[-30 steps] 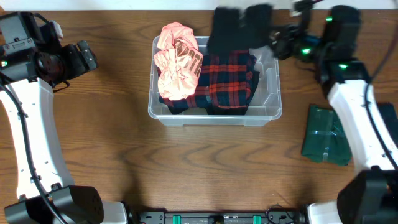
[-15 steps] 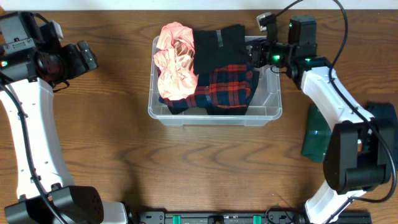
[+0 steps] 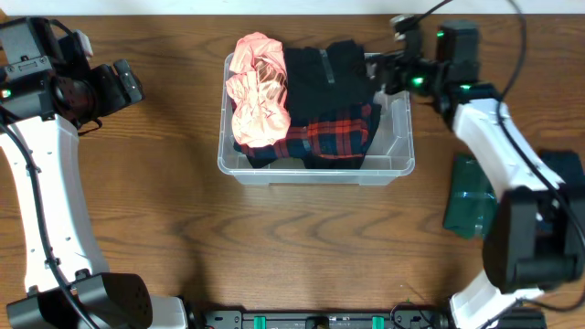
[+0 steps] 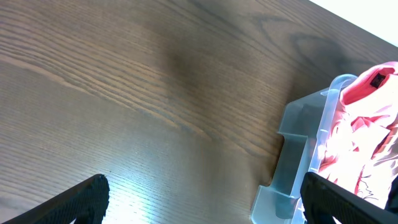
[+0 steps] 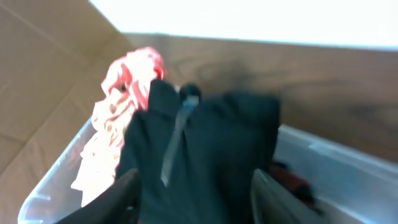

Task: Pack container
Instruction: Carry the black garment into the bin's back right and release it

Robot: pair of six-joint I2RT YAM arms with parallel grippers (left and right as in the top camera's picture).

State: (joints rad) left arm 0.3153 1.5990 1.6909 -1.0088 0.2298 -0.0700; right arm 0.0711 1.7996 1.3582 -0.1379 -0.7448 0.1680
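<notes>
The clear plastic container point(image 3: 315, 171) stands mid-table. It holds a pink garment point(image 3: 260, 91) on the left and a red plaid garment point(image 3: 334, 137), with a black garment point(image 3: 324, 78) lying over the plaid's far part. My right gripper point(image 3: 379, 71) hovers at the container's far right corner. In the right wrist view its fingers point(image 5: 196, 196) are spread open, and the black garment point(image 5: 205, 137) lies just beyond them. My left gripper point(image 3: 128, 82) is open and empty, well left of the container point(image 4: 292, 155).
A dark green folded item point(image 3: 480, 196) lies on the table to the right of the container, under my right arm. Bare wood tabletop point(image 3: 292, 247) stretches in front of the container and to its left.
My right gripper carried the black garment from the far edge over the container, and it now lies on the plaid garment. The gripper has since drawn back slightly to the right. The left arm is unmoved.
</notes>
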